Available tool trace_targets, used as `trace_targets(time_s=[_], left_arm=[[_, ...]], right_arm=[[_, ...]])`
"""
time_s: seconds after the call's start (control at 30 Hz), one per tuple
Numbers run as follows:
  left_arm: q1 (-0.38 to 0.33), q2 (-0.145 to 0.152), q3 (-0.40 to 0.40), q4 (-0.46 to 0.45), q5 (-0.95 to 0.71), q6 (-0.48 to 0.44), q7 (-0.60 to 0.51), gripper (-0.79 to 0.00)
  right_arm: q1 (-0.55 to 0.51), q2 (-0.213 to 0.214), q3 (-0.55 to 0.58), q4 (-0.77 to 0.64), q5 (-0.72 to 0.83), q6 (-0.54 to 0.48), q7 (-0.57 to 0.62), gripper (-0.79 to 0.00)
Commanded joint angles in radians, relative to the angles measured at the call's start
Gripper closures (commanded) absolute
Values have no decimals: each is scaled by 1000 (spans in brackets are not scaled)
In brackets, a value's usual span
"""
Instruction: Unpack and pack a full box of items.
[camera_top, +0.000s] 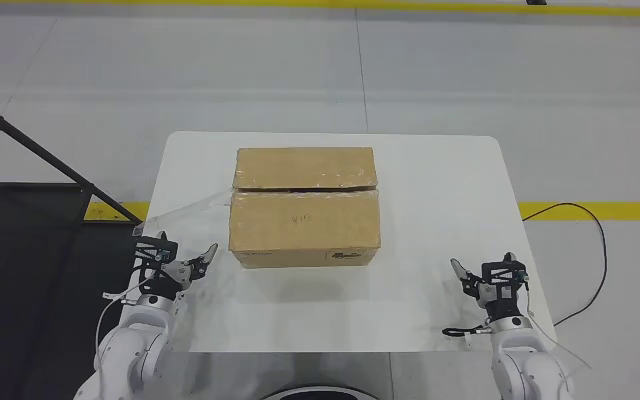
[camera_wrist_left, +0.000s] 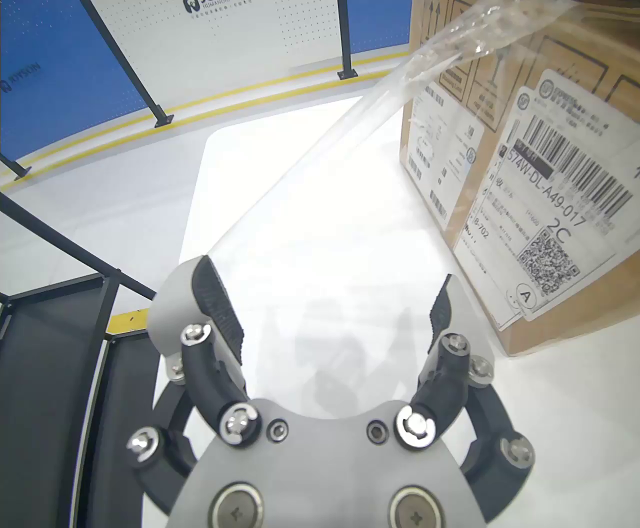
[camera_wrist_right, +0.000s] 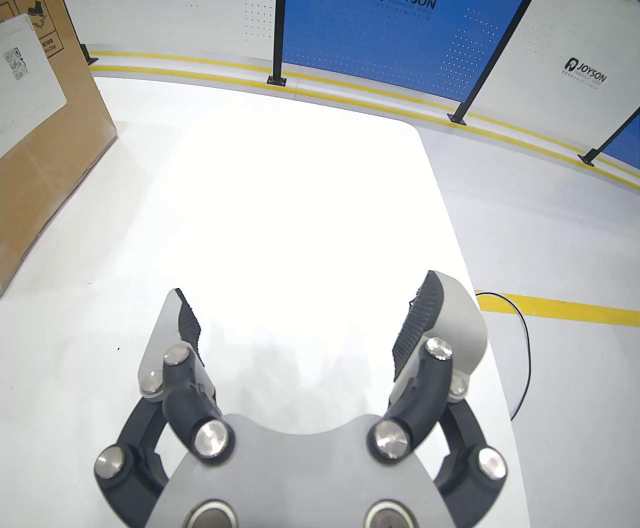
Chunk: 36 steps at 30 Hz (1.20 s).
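Left gripper (camera_wrist_left: 325, 272), right gripper (camera_wrist_right: 305, 284): two, held spread apart, empty, at near corners of white table (camera_top: 440, 180) | one closed brown cardboard box (camera_top: 305, 205) set centrally

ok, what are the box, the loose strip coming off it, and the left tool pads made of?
Box: brown cardboard, matte; plain tan faces and a flap seam across the top, with white paper labels stuck on.
Strip: likely clear plastic tape, glossy; see-through with glints.
Left tool pads: black, matte, ribbed; probably rubber, though the look leaves it open.
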Motion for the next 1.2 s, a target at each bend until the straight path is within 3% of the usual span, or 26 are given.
trace_targets(time_s=[0.0, 0.67, 0.9, 1.07, 1.17], left_arm=[[0, 0, 0, 0, 0, 0, 0, -784], [-8, -2, -15, -9, -36, -30, 33, -785], [15, -2, -72, -24, -181, -145, 85, -785], [62, 3, -149, -37, -334, -304, 113, -785], [85, 6, -187, -39, -396, -388, 124, -785]], right_arm=[[0, 0, 0, 0, 0, 0, 0, -784], [4, 2, 6, -37, -22, -38, -16, -785], [14, 10, 58, -131, 164, -289, 36, -785], [58, 22, 90, -157, 410, -509, 183, -785], [93, 28, 98, -174, 514, -543, 292, -785]])
